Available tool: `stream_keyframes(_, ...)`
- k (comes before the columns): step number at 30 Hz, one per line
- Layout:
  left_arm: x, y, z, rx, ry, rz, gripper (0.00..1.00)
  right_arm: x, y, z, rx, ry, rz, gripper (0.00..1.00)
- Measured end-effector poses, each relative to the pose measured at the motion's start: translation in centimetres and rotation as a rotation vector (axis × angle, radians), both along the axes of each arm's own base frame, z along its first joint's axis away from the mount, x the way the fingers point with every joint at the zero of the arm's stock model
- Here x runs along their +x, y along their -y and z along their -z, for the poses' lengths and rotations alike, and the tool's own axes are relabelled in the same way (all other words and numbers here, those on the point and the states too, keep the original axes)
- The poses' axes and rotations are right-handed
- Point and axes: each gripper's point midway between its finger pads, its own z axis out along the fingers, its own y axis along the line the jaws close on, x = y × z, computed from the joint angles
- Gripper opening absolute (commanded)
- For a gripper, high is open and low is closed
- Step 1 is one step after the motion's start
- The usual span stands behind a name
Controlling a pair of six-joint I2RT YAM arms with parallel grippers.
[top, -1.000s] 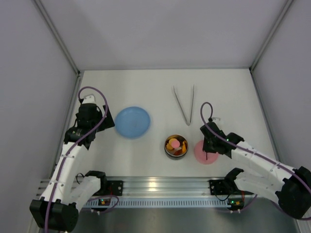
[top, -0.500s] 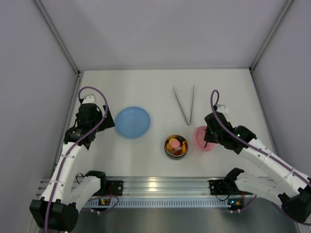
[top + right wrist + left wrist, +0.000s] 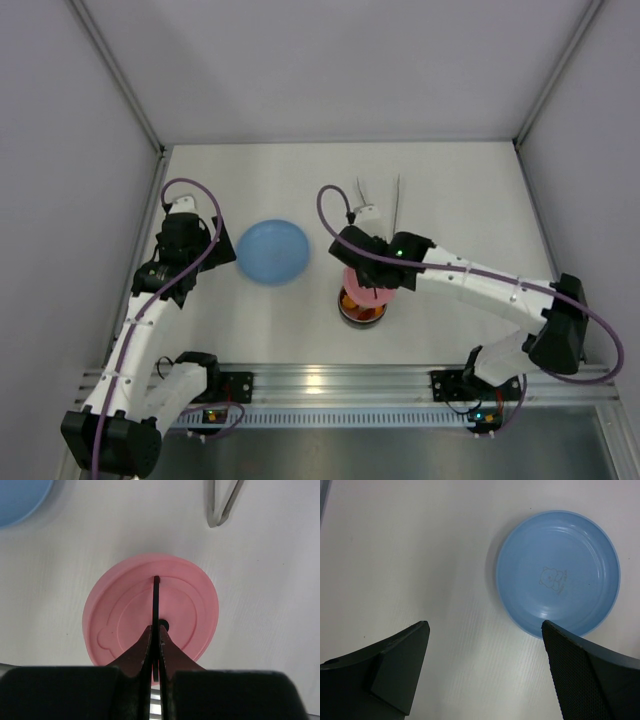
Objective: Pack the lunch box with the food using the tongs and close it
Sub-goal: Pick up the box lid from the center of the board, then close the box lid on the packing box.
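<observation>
Right wrist shows your right gripper [image 3: 155, 636] clenched on the thin dark handle [image 3: 156, 592] of the smooth round pink lid [image 3: 125, 615], mid-frame, above the shiny steel lunch box [image 3: 361, 318]; your left gripper [image 3: 484, 630] gapes wide.

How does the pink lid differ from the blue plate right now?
The pink lid is pinched by its dark handle in the shut right claw; the blue plate lies free on the table. The plate is the wider in the top view. The plate carries a small bear print; the lid has raised rings. Both are round.
</observation>
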Motion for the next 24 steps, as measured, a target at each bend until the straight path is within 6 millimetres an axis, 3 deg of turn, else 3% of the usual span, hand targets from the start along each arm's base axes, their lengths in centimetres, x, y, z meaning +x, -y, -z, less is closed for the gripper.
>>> stream_keyframes(5,0.0,0.0,0.0,0.0,0.0,0.001,0.99,-0.1,-2.0,1.8,-0.163,-0.01,-0.039,0.0)
stream_keyframes(10,0.0,0.0,0.0,0.001,0.0,0.0,0.99,-0.3,-2.0,3.4,-0.262,-0.021,-0.053,0.0)
stream_keyframes(24,0.0,0.0,0.0,0.002,0.001,-0.001,0.99,-1.8,-3.3,5.1,-0.319,-0.043,-0.116,0.0)
